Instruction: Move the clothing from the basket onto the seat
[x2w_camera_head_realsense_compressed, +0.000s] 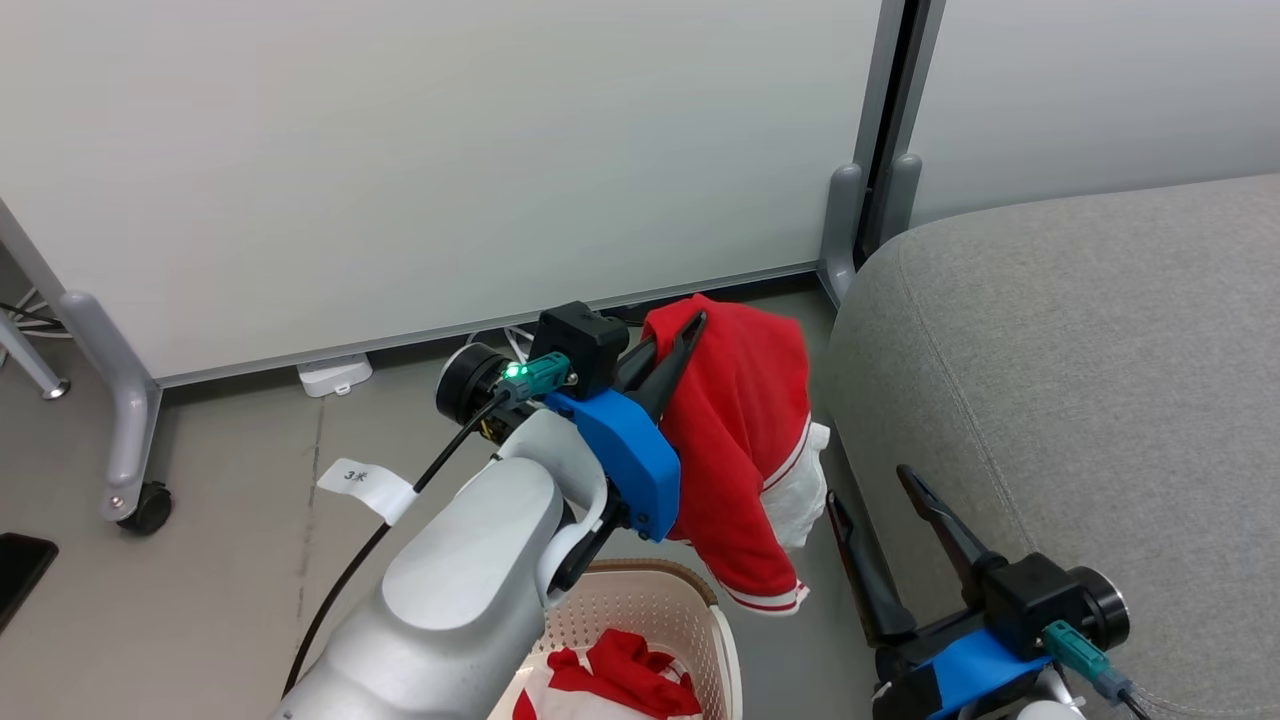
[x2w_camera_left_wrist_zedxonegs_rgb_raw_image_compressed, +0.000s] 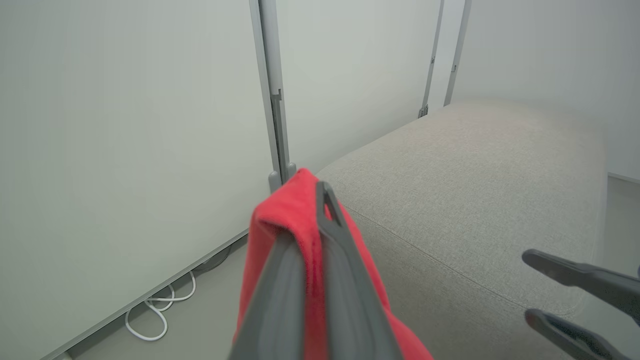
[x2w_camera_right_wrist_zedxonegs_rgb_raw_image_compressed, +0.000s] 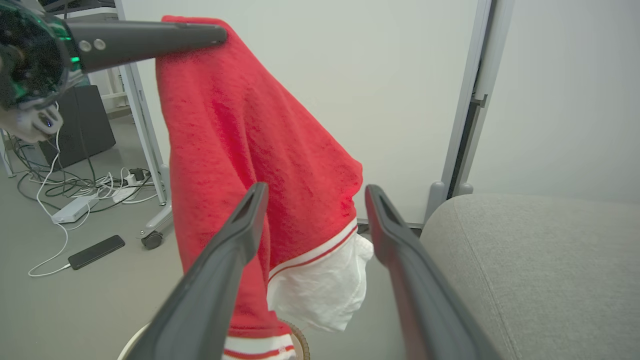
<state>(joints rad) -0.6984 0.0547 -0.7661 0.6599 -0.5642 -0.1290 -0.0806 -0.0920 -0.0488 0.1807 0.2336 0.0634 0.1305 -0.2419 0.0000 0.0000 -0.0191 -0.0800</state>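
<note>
- Pinched between the pressed-together fingers of the left gripper (x2w_camera_head_realsense_compressed: 688, 332): one red garment (x2w_camera_head_realsense_compressed: 735, 420), hanging free above the far right rim of the basket (x2w_camera_head_realsense_compressed: 640, 570), white lining and striped hem lowest.
- Inside the basket, at the near edge of the head view: a second garment (x2w_camera_head_realsense_compressed: 620, 675), red and white, crumpled.
- Spread wide, gripping nothing: the right gripper (x2w_camera_head_realsense_compressed: 870, 487), near right, just beside the seat (x2w_camera_head_realsense_compressed: 1080, 350).
- Right of the hanging garment, apart from it: the grey seat.

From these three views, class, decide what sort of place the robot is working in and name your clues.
Probably a lab or office test area, not a home: white partition panels on castors, loose cables and a power strip on a bare grey floor, with a grey seat beside a laundry basket.
</note>
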